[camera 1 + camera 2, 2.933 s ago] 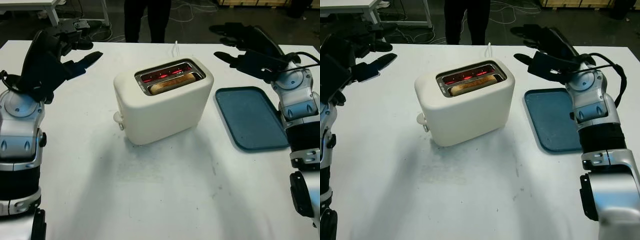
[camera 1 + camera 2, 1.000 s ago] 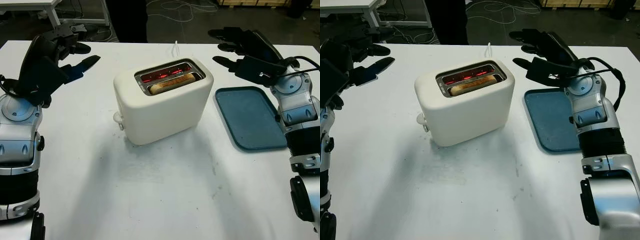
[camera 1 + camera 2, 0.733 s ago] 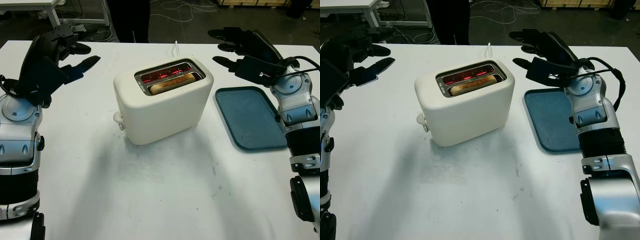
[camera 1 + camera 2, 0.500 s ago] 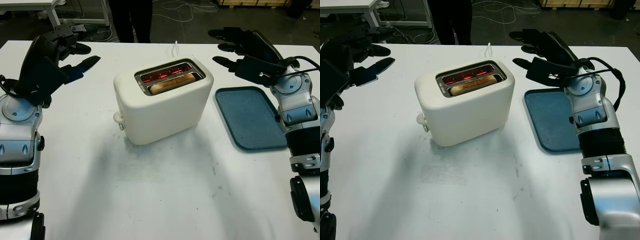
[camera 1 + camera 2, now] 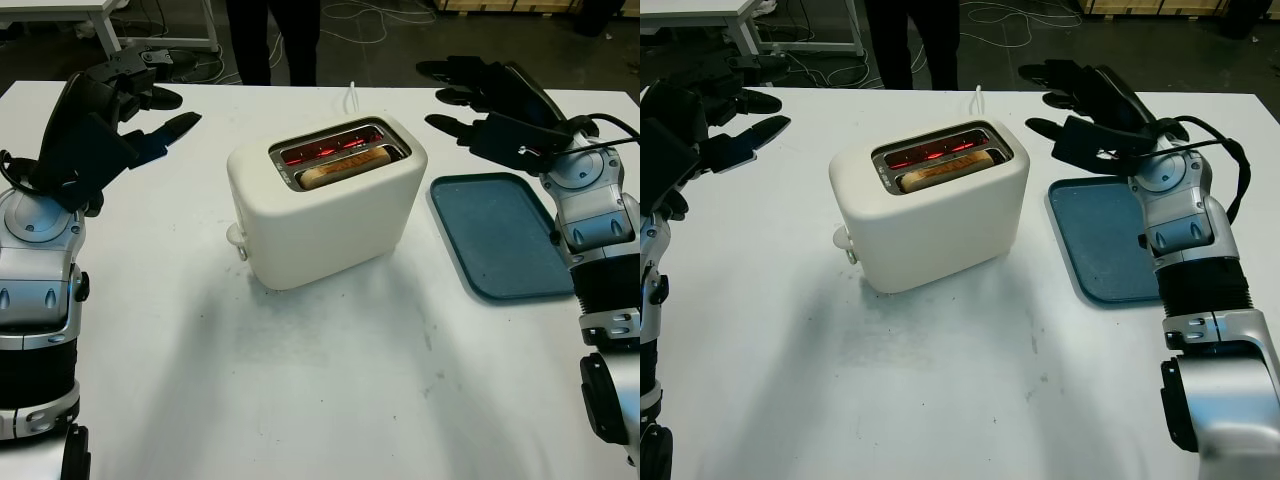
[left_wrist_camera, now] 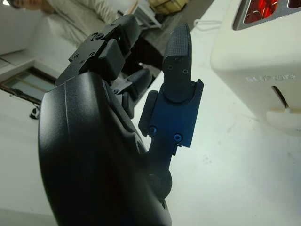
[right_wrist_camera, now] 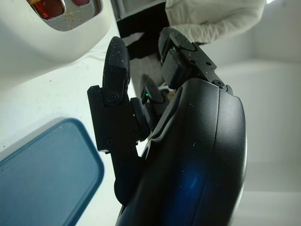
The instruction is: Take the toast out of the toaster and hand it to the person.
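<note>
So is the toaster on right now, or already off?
On. The toaster's rear slot glows red, and the toast sits low in the front slot.

Black robot hand [image 5: 100, 115], silver jointed arms, black cable.

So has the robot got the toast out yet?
Not yet. Nothing looks done: the toast sits in the front slot of the toaster, whose coils glow red. Both hands are open above the table, the left hand and right hand either side of it. Grabbing the toast and passing it to the person are left.
</note>
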Robot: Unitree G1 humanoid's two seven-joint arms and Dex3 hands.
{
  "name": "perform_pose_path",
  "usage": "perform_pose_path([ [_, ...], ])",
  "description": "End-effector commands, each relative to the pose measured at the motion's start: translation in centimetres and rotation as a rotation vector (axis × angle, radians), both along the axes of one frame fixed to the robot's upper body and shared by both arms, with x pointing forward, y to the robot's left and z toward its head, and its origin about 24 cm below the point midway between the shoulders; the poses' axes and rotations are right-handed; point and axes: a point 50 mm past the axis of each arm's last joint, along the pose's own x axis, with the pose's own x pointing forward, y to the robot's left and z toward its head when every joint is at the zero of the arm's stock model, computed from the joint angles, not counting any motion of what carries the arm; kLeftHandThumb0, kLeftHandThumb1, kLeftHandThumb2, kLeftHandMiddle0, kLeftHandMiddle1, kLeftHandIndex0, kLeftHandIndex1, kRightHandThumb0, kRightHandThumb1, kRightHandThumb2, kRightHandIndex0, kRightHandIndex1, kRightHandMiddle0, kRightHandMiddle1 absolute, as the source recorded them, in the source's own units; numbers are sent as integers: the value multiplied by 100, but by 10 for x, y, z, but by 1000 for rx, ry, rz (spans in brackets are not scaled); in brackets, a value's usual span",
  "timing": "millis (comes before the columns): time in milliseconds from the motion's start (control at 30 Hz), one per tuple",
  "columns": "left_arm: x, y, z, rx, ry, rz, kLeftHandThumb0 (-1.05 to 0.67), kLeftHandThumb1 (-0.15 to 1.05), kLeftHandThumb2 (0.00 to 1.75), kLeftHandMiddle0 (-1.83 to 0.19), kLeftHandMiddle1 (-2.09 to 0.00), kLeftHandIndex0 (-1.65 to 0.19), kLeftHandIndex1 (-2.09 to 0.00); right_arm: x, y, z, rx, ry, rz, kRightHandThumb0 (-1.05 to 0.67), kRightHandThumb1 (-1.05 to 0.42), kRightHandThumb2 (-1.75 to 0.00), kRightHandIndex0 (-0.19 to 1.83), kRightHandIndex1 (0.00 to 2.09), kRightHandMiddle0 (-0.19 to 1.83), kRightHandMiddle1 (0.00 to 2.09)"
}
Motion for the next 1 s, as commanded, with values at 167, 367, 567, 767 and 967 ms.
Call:
perform_pose_path([
  [167,0,-1,1,-11,-9,-3,-49,92,24,-17,-99,-43,-37,-1,3,1,-5,-8,6,-41,-92,-40,52,0,43,1],
  [367,0,-2,3,11,-21,-3,-49,92,25,-18,-99,-43,-39,-1,2,1,2,-4,4,-41,-92,-39,53,1,43,0],
  [567,1,-2,3,11,-22,-6,-50,92,25,-18,-99,-42,-41,-1,2,2,0,-7,7,-41,-92,-39,53,1,43,0],
  [767,0,-2,3,2,-11,-1,-50,92,24,-17,-99,-41,-42,-1,3,2,-2,-6,13,-40,-92,-39,51,0,43,0],
  [967,0,-2,3,13,-17,-1,-50,92,25,-18,-99,-40,-43,-2,3,1,25,1,17,-39,-92,-39,50,0,43,0],
])
